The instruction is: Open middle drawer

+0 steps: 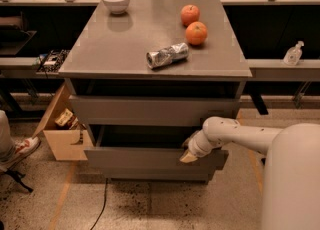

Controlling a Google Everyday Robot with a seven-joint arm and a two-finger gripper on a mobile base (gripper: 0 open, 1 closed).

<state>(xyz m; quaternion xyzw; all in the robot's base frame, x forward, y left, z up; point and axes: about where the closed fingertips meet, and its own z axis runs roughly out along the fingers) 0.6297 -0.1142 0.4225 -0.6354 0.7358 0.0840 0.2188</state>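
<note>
The grey cabinet (125,49) has three drawer fronts. The middle drawer (135,158) is a wide, flat grey panel. It stands pulled out towards the camera, past the top drawer front (150,110), with a dark gap above it. My gripper (188,155) is at the end of the white arm (240,135), which reaches in from the right. It rests on the upper edge of the middle drawer's front, right of centre. The bottom drawer front (155,175) shows as a thin strip below.
On the cabinet top stand a white bowl (115,1), two orange fruits (190,14) (196,33) and a crushed silver can (167,55). An open tan box (62,129) sits at the cabinet's left. A shoe (17,150) and a cable (102,201) lie on the floor. A bottle (292,54) stands on the right shelf.
</note>
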